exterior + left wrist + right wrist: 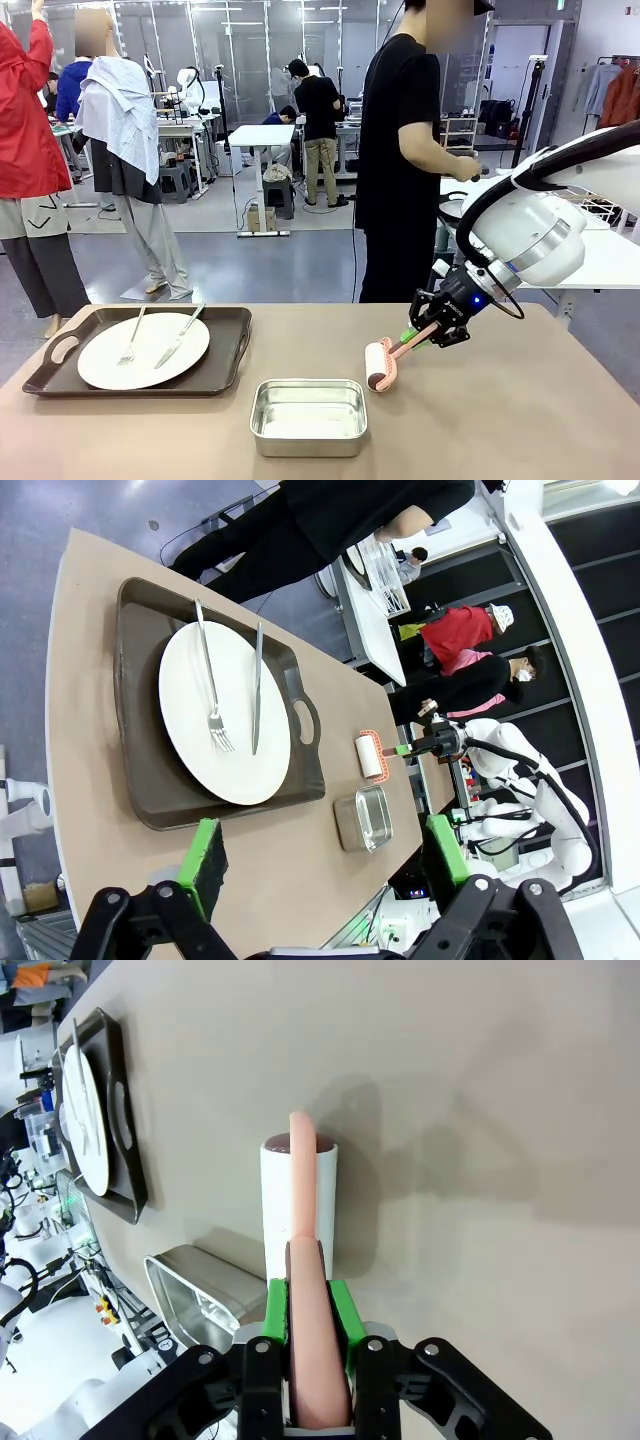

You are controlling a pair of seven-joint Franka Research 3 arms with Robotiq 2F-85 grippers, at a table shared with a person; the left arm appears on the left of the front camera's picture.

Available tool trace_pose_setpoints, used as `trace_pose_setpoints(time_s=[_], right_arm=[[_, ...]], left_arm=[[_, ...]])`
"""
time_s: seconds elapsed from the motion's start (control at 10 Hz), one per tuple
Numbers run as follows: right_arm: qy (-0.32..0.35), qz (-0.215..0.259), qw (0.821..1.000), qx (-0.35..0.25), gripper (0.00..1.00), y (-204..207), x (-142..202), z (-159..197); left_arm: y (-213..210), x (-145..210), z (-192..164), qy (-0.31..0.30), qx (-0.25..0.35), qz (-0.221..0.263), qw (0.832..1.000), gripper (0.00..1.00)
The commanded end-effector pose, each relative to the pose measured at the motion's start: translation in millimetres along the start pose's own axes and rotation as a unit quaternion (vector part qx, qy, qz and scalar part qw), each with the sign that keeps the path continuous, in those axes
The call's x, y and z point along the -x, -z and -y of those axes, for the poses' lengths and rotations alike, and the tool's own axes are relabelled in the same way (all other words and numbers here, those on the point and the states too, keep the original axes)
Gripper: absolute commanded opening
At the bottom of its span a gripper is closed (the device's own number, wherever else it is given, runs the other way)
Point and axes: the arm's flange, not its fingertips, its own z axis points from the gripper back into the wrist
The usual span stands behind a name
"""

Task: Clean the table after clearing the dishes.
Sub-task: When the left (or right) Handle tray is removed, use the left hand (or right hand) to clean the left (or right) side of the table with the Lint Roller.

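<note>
On the beige-brown table [520,420], at its left, a white plate [100,360] with a fork and a knife lies on a dark brown handled tray [232,360]. My right gripper [440,328] is shut on the pink handle [410,342] of a lint roller [381,363], whose white roll rests on the tabletop right of centre. The right wrist view shows the green pads of that gripper [308,1305] clamping the handle, with the roll [275,1210] lying against the table. My left gripper [325,865] hangs open high over the table, looking down on the plate [190,720] and tray [135,680].
A small rectangular steel pan [308,415] stands near the front edge at the middle, close to the roller. A person in black [400,160] stands at the far side, turned toward a white table at the right. Bare tabletop lies to the right of the roller.
</note>
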Motion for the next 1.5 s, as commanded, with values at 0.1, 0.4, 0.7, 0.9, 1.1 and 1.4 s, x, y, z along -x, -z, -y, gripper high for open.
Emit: trace_pose_setpoints(time_s=[0.1, 0.4, 0.7, 0.9, 1.1, 1.4], right_arm=[[0.002, 0.010, 0.999, 0.033, 0.22, 5.3, -9.5, 30.7], [0.011, 0.034, 0.997, 0.065, 0.22, -32.7, -20.3, 79.3], [0.053, 0.063, 0.986, 0.143, 0.22, -66.0, -19.6, 126.5], [0.084, 0.049, 0.976, 0.193, 0.22, -80.0, -14.3, 150.1], [0.105, 0.051, 0.961, 0.251, 0.22, -90.5, -7.2, 164.0], [0.118, 0.082, 0.930, 0.337, 0.22, -111.8, 2.9, 161.9]], left_arm=[[-2.7, 1.5, 0.8, 0.007, 0.005, 0.001, 1.000, 1.00], [-2.7, 1.5, 0.8, 0.007, 0.005, 0.001, 1.000, 1.00], [-2.7, 1.5, 0.8, 0.007, 0.005, 0.001, 1.000, 1.00], [-2.7, 1.5, 0.8, 0.007, 0.005, 0.001, 1.000, 1.00], [-2.7, 1.5, 0.8, 0.007, 0.005, 0.001, 1.000, 1.00], [-2.7, 1.5, 0.8, 0.007, 0.005, 0.001, 1.000, 1.00]])
